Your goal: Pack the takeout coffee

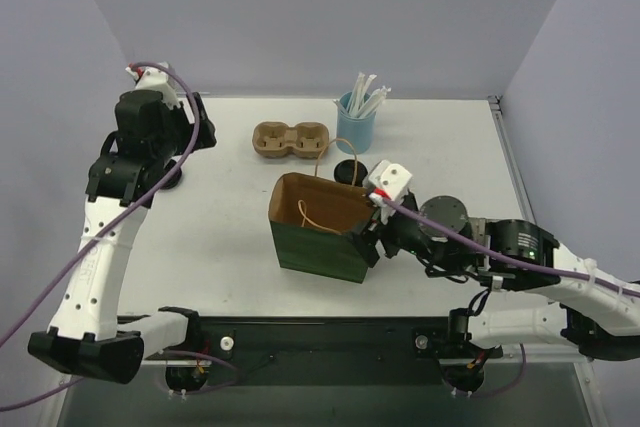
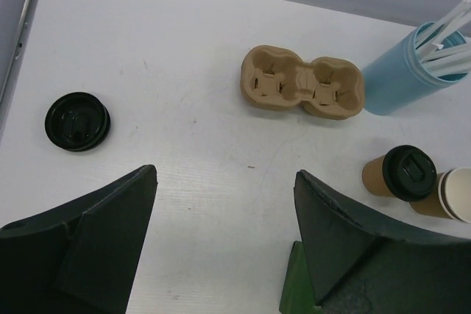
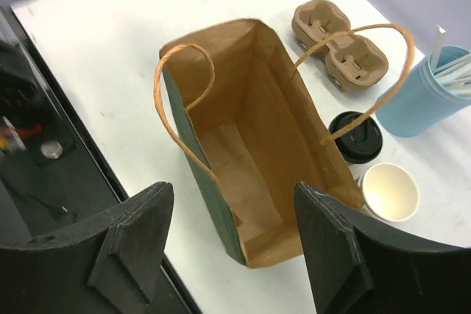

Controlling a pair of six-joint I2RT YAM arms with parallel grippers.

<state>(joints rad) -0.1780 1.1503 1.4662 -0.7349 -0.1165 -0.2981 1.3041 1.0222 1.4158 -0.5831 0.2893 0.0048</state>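
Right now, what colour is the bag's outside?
Dark green; the bag shows it best in the top external view.

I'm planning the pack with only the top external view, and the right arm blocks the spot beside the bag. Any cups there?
Observer: Two, per the right wrist view: a black-lidded cup and an open paper cup, standing close together beside the bag.
Operator: Anything inside the bag?
Observer: No, its floor looks bare from the right wrist.
Operator: Is there a spare lid anywhere?
Observer: The left wrist view shows a loose black lid lying alone on the table.
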